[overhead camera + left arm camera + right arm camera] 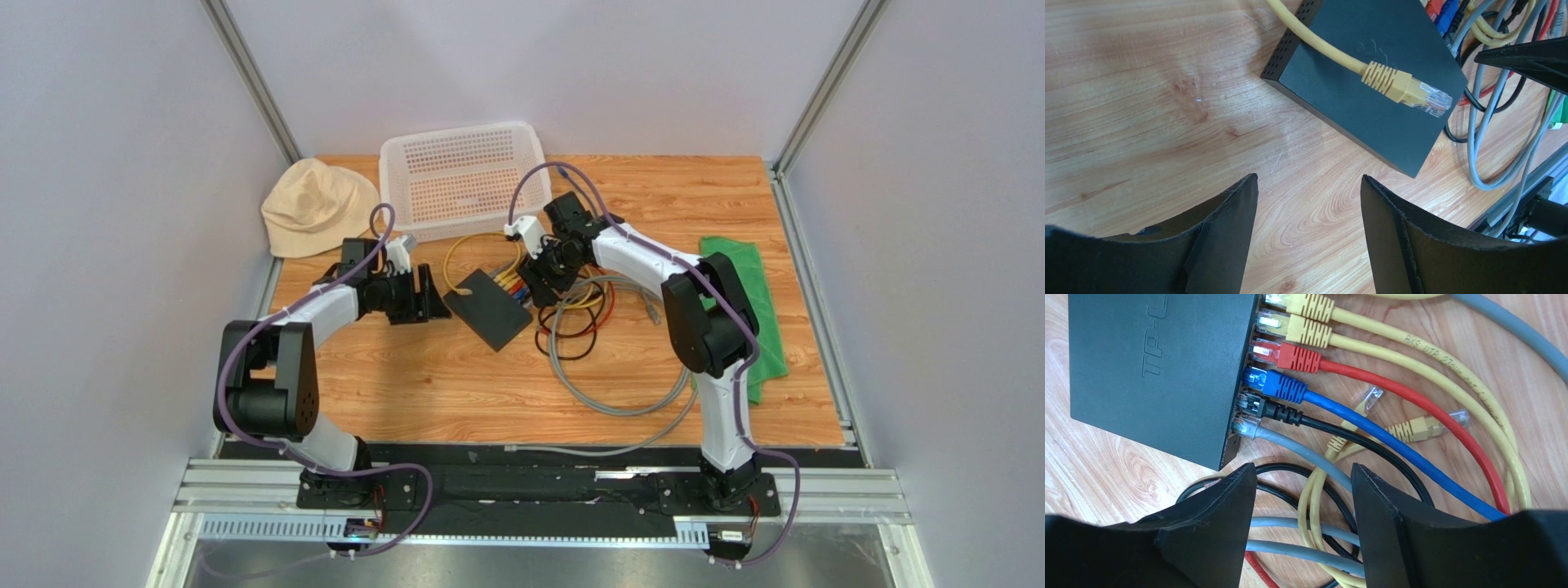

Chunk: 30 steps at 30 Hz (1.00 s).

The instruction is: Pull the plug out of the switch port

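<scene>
The black switch (491,309) lies flat mid-table; it also shows in the left wrist view (1364,92) and the right wrist view (1155,373). Several plugs sit in its ports: two yellow, a red plug (1290,356), a blue plug (1275,384), a black plug (1269,408) and a grey plug (1250,429). A loose yellow plug (1407,89) rests on top of the switch. My right gripper (1303,478) is open, just above the cables near the grey plug. My left gripper (1309,184) is open and empty, left of the switch.
Coiled grey, black, red and yellow cables (601,331) lie right of the switch. A white basket (460,178) stands at the back, a beige hat (317,206) back left, a green cloth (751,306) right.
</scene>
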{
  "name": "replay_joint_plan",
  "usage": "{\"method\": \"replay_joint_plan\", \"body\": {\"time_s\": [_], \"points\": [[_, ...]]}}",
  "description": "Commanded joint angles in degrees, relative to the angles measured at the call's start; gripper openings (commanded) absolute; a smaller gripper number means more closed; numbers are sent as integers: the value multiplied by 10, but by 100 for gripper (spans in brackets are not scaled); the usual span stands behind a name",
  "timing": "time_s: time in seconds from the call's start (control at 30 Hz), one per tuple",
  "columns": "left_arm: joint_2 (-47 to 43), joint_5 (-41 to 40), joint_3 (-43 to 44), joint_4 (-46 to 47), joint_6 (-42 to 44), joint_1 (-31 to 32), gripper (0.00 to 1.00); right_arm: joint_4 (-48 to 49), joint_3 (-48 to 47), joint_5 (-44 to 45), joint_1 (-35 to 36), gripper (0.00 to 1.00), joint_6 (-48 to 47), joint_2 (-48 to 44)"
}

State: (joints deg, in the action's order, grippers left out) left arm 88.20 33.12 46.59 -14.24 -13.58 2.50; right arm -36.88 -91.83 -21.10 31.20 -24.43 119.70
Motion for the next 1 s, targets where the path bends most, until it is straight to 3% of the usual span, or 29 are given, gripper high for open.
{"method": "replay_joint_plan", "body": {"time_s": [0.0,0.23,0.53,0.73,0.97], "points": [[15,19,1,23,5,0,71,6,8,-10,6,62,-27,8],[38,21,21,21,7,0,71,15,79,5,42,63,12,-21],[9,7,13,14,-15,0,73,-2,116,-47,169,60,40,-66],[-44,-69,12,-46,-39,-1,75,-38,42,-23,161,64,43,-84],[21,-72,55,-73,-65,0,75,-137,-131,-60,71,70,50,-37]]}}
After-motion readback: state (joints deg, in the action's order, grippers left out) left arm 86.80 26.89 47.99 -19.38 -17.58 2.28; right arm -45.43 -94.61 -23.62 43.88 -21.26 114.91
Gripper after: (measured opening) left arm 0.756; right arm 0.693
